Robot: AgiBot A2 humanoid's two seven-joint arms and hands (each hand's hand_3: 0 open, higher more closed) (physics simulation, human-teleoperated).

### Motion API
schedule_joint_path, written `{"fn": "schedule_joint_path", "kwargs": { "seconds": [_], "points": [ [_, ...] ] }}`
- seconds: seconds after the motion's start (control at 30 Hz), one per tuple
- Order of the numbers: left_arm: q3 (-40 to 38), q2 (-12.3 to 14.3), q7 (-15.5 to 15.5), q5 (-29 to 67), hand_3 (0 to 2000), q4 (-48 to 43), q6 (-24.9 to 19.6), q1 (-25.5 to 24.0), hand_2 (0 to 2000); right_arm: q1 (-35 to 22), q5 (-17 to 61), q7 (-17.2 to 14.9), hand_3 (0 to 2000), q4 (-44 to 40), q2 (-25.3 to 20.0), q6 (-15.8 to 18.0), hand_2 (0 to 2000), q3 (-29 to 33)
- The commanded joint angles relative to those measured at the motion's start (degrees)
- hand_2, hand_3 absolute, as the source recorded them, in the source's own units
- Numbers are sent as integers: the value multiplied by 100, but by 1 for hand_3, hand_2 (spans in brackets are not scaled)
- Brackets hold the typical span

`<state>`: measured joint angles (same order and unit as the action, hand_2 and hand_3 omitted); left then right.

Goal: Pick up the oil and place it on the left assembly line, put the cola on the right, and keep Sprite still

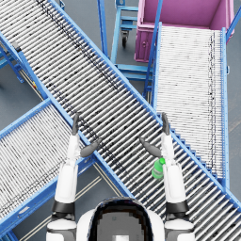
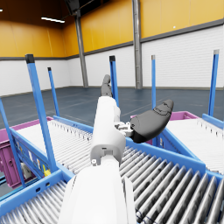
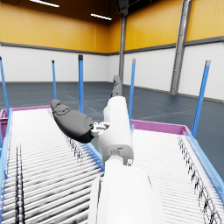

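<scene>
Roller conveyor (image 1: 94,84) is running diagonally before you, and one green bottle (image 1: 158,169), likely the Sprite, is sitting on it just beside your right forearm. You are seeing no oil and no cola, so by my reading neither placement is done yet. Your right hand (image 1: 161,141) and left hand (image 1: 79,141) are hovering with fingers wide, holding nothing. Outward, you are counting three lines, left line (image 1: 28,146) and right line (image 1: 188,84) flanking, and one pink bin (image 1: 188,14) in the head view
</scene>
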<state>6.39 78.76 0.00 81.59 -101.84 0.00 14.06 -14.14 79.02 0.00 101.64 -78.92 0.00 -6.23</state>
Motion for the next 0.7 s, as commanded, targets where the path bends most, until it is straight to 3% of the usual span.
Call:
{"fn": "schedule_joint_path", "kwargs": {
  "seconds": [0.03, 0.7],
  "points": [
    [-36, 16, 0, 0, 0, -43, 0, 24, 0, -36, 0, 0, 0, 37, -19, 0, 0, 29],
    [-155, 183, 0, -1, 0, -16, 0, 29, 0, -20, -1, 0, 0, 37, -184, 0, 0, 151]
  ]
}}
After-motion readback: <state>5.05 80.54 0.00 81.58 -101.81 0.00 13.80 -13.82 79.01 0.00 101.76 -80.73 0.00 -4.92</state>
